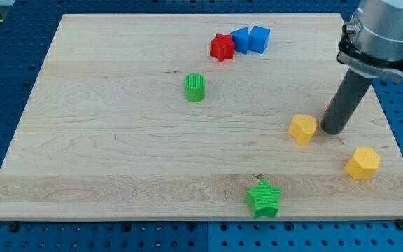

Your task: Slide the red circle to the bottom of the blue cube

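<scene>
My tip [333, 131] rests on the wooden board [117, 154] near its right edge, about halfway down. It is a bare rod with no jaws, so it grasps nothing. Just behind the rod a thin sliver of red [327, 110] shows; this looks like the red circle, but the rod hides nearly all of it and its shape cannot be told. The blue cube [259, 38] sits close to the top edge, right of centre, touching a second blue block [241, 40], which in turn touches a red star [222, 47] — all well apart from my tip. A yellow block [302, 129] lies just left of my tip, another yellow block [362, 162] towards the bottom right corner. A green cylinder [195, 87] stands near the board's middle — a green star [264, 199] lies by the bottom edge.
</scene>
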Robot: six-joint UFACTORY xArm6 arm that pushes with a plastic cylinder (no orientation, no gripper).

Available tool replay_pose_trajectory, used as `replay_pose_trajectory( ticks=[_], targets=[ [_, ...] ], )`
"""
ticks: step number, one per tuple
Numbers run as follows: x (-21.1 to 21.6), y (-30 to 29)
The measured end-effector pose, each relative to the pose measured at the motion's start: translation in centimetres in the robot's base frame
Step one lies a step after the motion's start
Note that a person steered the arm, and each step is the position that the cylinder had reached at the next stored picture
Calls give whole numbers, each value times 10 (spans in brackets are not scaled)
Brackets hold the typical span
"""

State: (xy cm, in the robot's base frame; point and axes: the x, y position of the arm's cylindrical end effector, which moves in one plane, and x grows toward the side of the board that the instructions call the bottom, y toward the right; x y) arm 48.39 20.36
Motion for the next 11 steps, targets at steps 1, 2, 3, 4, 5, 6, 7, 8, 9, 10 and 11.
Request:
replay_pose_trajectory(
  ticks=[1, 2, 3, 4, 5, 6, 7, 8, 9, 10, 11],
  targets=[
    [-2, 25],
    [-2, 56],
    [-22, 66],
    [-35, 47],
    [-30, 11],
    [-28, -33],
    [-36, -70],
    [-58, -83],
    [-82, -88],
    [-105, -88],
    [-99, -77]
  ],
)
